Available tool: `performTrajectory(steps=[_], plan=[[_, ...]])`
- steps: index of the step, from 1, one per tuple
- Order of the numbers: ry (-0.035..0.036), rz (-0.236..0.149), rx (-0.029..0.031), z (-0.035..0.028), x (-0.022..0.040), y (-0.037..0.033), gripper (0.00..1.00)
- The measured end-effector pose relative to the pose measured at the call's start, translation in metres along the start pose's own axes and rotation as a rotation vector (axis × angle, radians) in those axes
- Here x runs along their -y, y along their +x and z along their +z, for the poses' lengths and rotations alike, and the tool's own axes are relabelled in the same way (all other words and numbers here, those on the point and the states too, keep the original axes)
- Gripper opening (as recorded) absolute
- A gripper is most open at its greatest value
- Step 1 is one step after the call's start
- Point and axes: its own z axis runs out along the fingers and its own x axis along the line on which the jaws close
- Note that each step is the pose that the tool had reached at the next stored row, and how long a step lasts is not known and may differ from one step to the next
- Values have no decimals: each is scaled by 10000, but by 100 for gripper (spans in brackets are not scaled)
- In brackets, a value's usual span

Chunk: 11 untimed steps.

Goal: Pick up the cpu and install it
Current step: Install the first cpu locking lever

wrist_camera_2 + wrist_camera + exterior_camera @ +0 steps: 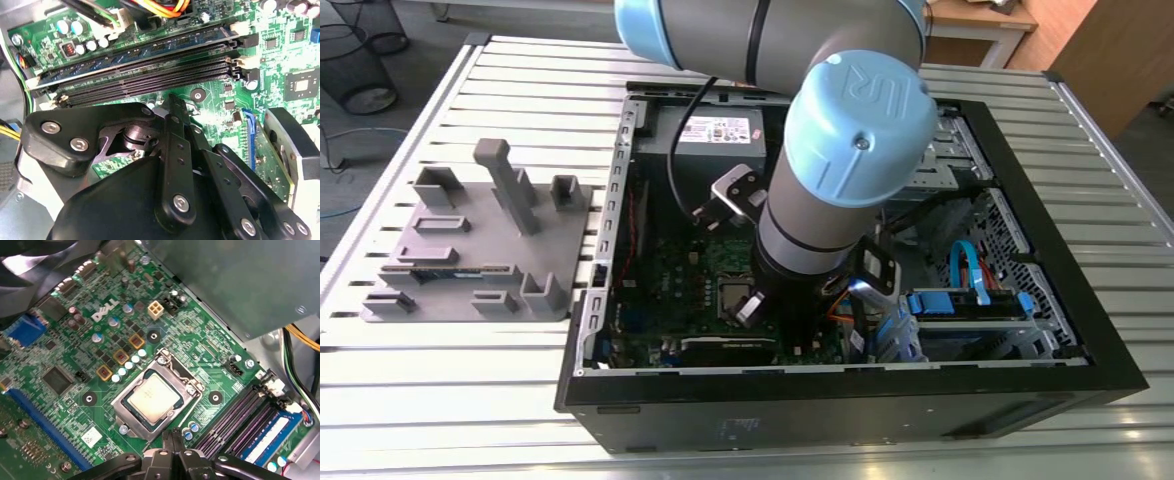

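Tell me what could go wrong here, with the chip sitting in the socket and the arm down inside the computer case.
1. The cpu lies in the socket frame with the gripper just beside it; a sideways nudge might scrape the motherboard or knock the capacitors.
2. Loose cables lie near the arm inside the case and might snag on it.

Robot arm (821,200) with gripper (172,460)

Pale blue joint caps and a grey tube are being shown; black, silver-screwed linkages are being seen in both wrist views.
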Motion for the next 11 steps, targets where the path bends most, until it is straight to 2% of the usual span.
performTrajectory(steps=[2,11], plan=[[10,147,20,1,0,0,11],[16,195,28,2,-18,20,11]])
